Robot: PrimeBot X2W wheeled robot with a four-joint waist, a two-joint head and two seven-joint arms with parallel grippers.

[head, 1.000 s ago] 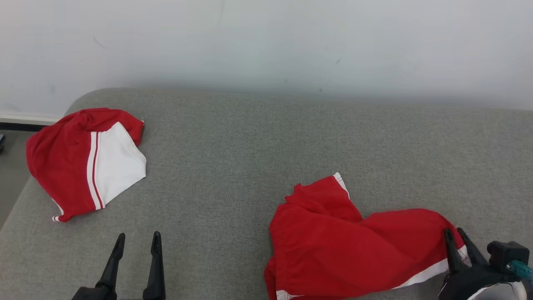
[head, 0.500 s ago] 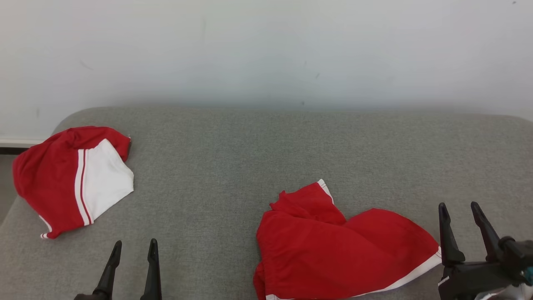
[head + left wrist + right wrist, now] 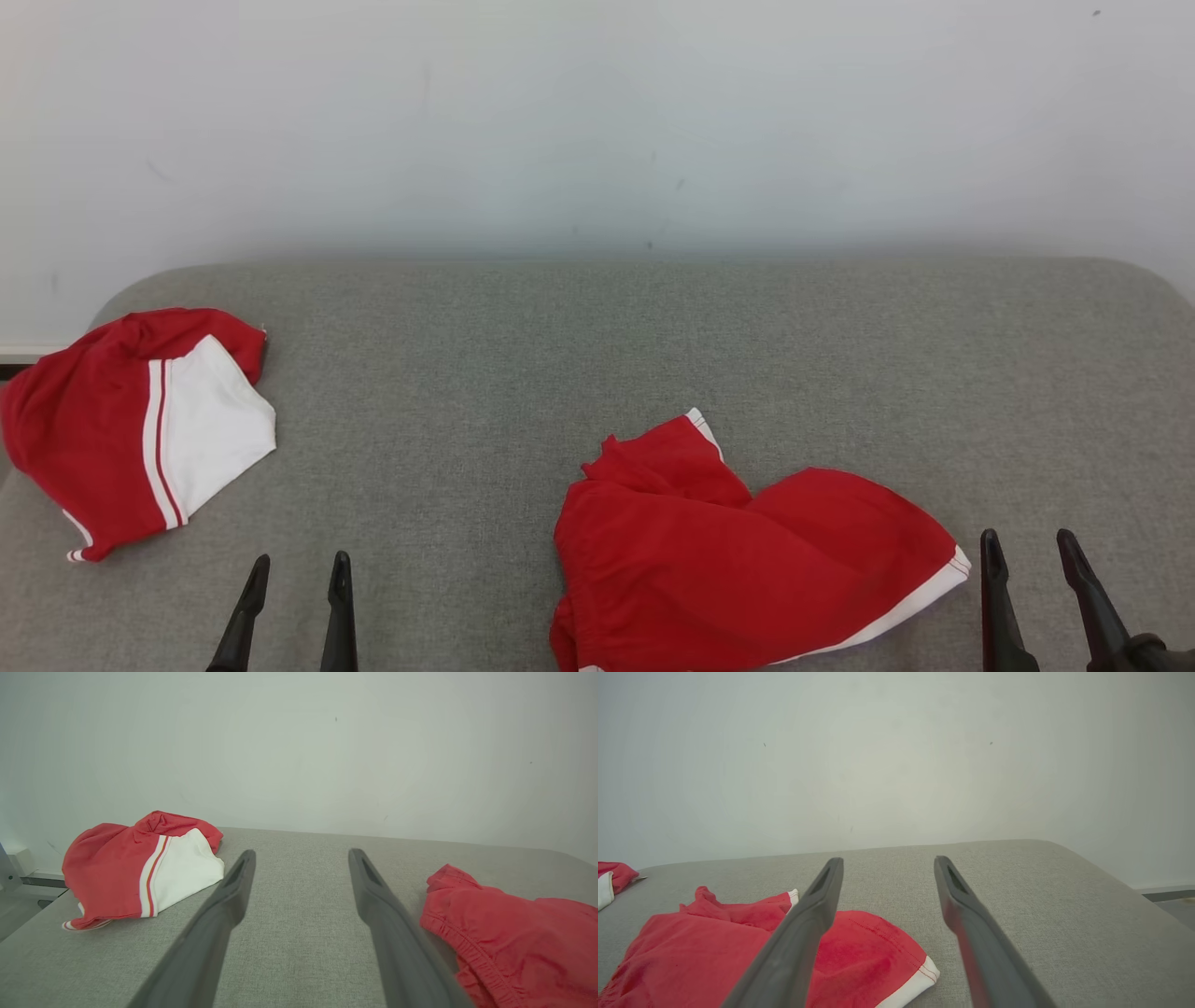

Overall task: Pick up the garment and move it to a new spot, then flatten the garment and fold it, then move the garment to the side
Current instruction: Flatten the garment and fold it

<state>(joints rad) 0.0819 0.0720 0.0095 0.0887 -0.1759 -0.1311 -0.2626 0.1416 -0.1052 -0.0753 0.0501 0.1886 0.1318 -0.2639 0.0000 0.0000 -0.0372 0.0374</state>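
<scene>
The garment (image 3: 747, 569), red with a white hem band, lies crumpled on the grey padded surface (image 3: 560, 355) at the front centre-right. My right gripper (image 3: 1027, 535) stands open just right of its white-trimmed corner, apart from the cloth and holding nothing. In the right wrist view the garment (image 3: 714, 952) lies left of and under the left finger of my right gripper (image 3: 888, 858). My left gripper (image 3: 302, 557) is open and empty at the front left. From the left wrist, my left gripper (image 3: 302, 851) spreads over bare surface, with the garment (image 3: 514, 938) to its right.
A second red and white garment (image 3: 131, 429) lies bunched at the surface's far left edge, seen too as the red and white garment (image 3: 140, 868) and its edge (image 3: 612, 877). A pale wall (image 3: 597, 121) stands behind. The surface's right edge drops to the floor (image 3: 1171, 900).
My right gripper has opened, let go of the garment's right edge and drawn back to the lower right. The garment has settled, still crumpled. The head camera has shifted; my left gripper keeps its pose.
</scene>
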